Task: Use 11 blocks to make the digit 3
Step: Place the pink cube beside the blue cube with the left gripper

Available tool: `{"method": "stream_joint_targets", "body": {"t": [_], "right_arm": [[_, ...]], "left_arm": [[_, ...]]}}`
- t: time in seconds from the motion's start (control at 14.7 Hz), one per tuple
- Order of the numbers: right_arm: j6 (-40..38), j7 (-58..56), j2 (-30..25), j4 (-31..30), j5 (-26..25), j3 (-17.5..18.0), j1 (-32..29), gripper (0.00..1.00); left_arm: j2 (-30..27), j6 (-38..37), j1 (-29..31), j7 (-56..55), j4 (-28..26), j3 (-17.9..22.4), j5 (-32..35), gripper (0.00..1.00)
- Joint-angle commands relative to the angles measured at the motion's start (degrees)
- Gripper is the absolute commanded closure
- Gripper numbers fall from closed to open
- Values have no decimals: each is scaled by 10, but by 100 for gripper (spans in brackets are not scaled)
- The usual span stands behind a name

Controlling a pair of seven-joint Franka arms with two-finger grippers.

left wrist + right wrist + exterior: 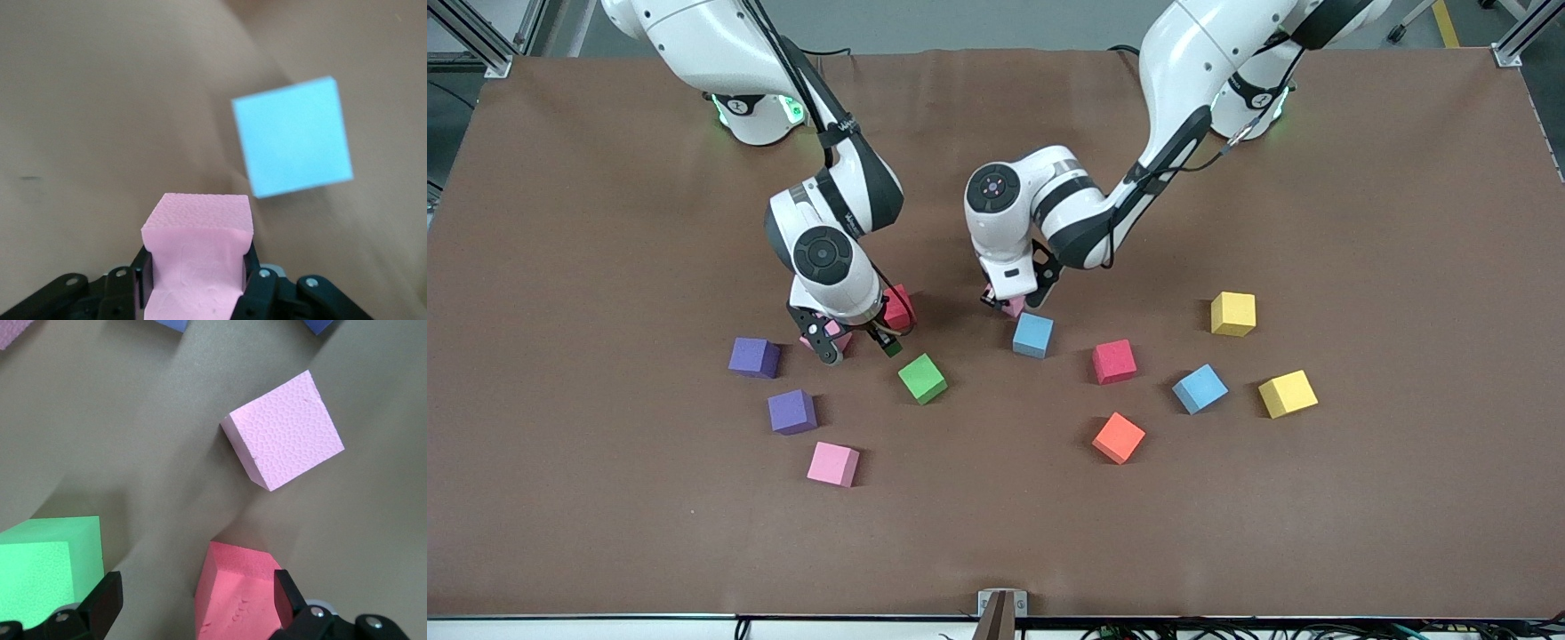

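Right gripper (860, 342) low over table (605, 267), jaws spread wide, beside red block (899, 307) and pink block (283, 430). Left gripper (1009, 305) clamped on another pink block (197, 253), just beside light blue block (1032, 335).

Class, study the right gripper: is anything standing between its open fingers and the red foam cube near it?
Nothing visible does. The right gripper is open, and the red foam cube shows directly between its fingers. The green foam cube sits close beside one finger, not in the path.
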Motion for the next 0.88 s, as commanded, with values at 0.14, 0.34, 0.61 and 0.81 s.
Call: {"method": "stream_joint_targets", "body": {"t": [0.14, 0.34, 0.61, 0.81], "right_arm": [[4, 19, -27, -32, -6, 4, -4, 0], [6, 28, -27, -31, -6, 5, -3, 0], [10, 48, -26, -23, -5, 5, 0, 0], [10, 49, -20, -10, -4, 5, 2, 0]], "left_arm": [[-86, 47, 12, -124, -119, -2, -9, 72], [-115, 110, 12, -206, -187, -4, -9, 72], [-128, 158, 13, -301, -252, -20, -19, 72], [-132, 162, 12, -369, -274, -31, -19, 72]]}}
